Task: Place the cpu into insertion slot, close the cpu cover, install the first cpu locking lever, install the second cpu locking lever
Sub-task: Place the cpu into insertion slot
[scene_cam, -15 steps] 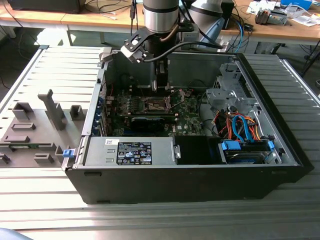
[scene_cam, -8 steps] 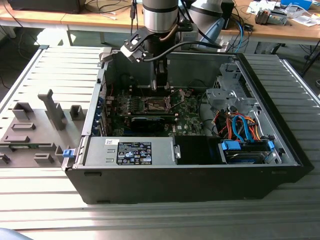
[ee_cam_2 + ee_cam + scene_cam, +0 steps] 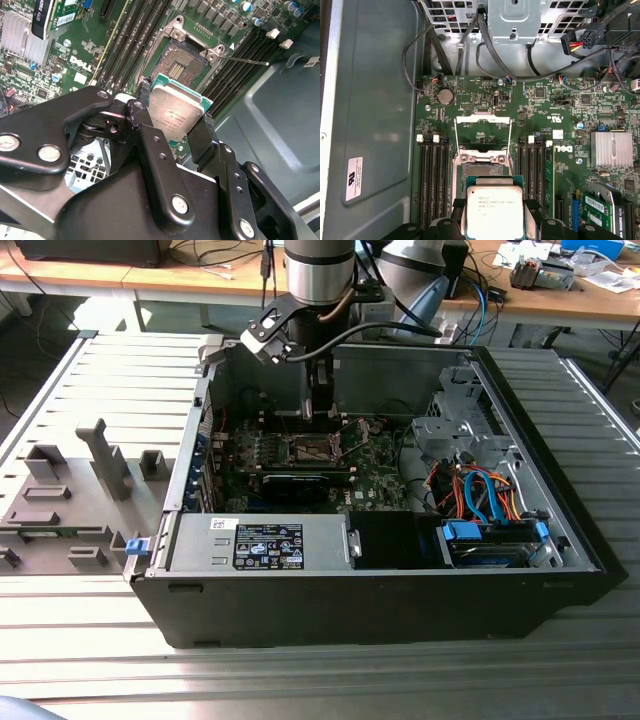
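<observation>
End effector [image 3: 174, 114]: black two-finger unit, closed partway onto the cpu, one finger [image 3: 143, 98] on each of two opposite edges. In the exterior view it hangs inside the computer case [image 3: 350, 592], over the board.
Cpu [image 3: 494, 212]: thin square chip, silver-grey top showing, green edge visible. Gripped in the end effector, clear of the board and just beside the insertion slot in both wrist views; not seated.
Insertion slot [image 3: 182, 59]: square socket with a metal rim, contact field exposed and unoccupied.
Cpu cover [image 3: 483, 119]: silvery frame plate, swung open away from the slot.
Green circuit board [image 3: 555, 107]: carries the slot.
Memory slots [image 3: 432, 175]: long black parallel rows on both sides of the slot.
Heatsink [image 3: 611, 149]: finned silver block, well apart from the slot.
Desk [image 3: 100, 660]: slatted metal surface bearing the case; grey fixture blocks [image 3: 90, 490] at the exterior view's left.
</observation>
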Robot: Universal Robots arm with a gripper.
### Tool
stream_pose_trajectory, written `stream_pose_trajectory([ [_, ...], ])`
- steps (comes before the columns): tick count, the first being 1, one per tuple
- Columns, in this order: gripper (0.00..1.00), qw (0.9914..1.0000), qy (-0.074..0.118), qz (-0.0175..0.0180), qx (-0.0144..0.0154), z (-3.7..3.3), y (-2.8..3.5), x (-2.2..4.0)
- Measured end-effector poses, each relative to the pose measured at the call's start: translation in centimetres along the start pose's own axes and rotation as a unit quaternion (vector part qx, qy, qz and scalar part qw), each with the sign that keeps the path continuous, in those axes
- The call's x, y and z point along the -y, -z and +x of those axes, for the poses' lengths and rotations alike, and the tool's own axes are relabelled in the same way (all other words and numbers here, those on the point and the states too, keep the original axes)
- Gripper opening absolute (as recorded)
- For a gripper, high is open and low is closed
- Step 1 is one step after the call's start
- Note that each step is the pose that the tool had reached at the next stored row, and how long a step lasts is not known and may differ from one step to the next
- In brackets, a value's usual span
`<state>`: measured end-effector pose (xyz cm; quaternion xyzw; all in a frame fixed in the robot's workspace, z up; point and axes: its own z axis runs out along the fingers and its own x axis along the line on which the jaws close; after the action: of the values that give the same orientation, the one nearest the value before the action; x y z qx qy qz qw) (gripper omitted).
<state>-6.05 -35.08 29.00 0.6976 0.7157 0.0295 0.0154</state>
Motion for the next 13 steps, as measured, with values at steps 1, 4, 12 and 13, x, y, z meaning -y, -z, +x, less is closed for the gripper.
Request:
stream_pose_trajectory([
  [1,0.54,1.00000,0.000,0.0000,0.0000,0.02,-0.02,0.01],
  [4,0.54,1.00000,0.000,0.0000,0.0000,0.04,-0.05,0.03],
  [12,0.54,1.00000,0.000,0.0000,0.0000,0.08,-0.16,0.10],
  [13,0.54,1.00000,0.000,0.0000,0.0000,0.08,-0.19,0.12],
])
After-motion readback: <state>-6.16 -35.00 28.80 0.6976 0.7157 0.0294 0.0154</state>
